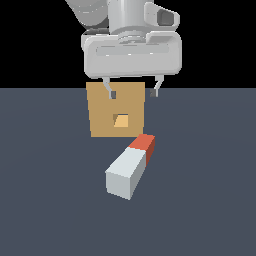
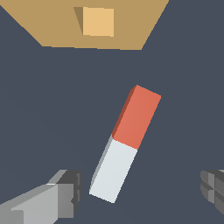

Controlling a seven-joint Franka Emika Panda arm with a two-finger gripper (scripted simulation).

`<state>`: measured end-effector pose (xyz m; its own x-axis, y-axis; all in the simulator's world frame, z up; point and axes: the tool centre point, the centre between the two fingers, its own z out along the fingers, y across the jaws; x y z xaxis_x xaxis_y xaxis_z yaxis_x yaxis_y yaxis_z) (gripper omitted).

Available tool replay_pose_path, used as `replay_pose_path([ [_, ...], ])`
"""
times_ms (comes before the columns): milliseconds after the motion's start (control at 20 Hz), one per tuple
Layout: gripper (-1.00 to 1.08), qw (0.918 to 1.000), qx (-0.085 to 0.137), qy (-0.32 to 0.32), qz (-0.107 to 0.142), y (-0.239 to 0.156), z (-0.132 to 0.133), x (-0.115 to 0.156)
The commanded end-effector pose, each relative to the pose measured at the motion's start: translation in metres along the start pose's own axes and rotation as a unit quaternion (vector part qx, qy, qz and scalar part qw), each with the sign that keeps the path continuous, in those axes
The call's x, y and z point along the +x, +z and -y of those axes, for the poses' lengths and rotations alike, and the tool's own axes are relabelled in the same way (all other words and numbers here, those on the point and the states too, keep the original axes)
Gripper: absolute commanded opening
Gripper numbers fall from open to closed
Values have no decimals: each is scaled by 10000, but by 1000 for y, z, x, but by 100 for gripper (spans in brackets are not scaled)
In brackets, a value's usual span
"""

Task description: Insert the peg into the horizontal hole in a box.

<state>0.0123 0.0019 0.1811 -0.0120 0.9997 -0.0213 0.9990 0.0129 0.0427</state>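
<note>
Grey-white peg (image 1: 131, 167) with a red end lies flat on the floor (image 1: 50, 200), red end toward the box (image 1: 116, 110), long axis skewed off the line to the hole (image 1: 120, 120). Gripper (image 1: 133, 94) hangs above it, fingers (image 2: 65, 192) spread wide, holding nothing. In the wrist view the white half sits between the fingers but angled, so wrist rotation looks needed; nothing else blocks the path.

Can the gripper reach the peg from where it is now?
Probably yes. The gripper is open above the floor, and the peg lies free, apart from the box, nothing covering it.
</note>
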Motion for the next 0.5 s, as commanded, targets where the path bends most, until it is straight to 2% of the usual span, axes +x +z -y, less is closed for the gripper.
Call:
replay_pose_path([
  [0, 100, 9998, 28, 211, -2, 11, 0, -7],
  [200, 100, 9974, 83, 718, -11, 37, 2, -21],
  [450, 100, 9897, 159, 1425, -28, 74, 7, -42],
])
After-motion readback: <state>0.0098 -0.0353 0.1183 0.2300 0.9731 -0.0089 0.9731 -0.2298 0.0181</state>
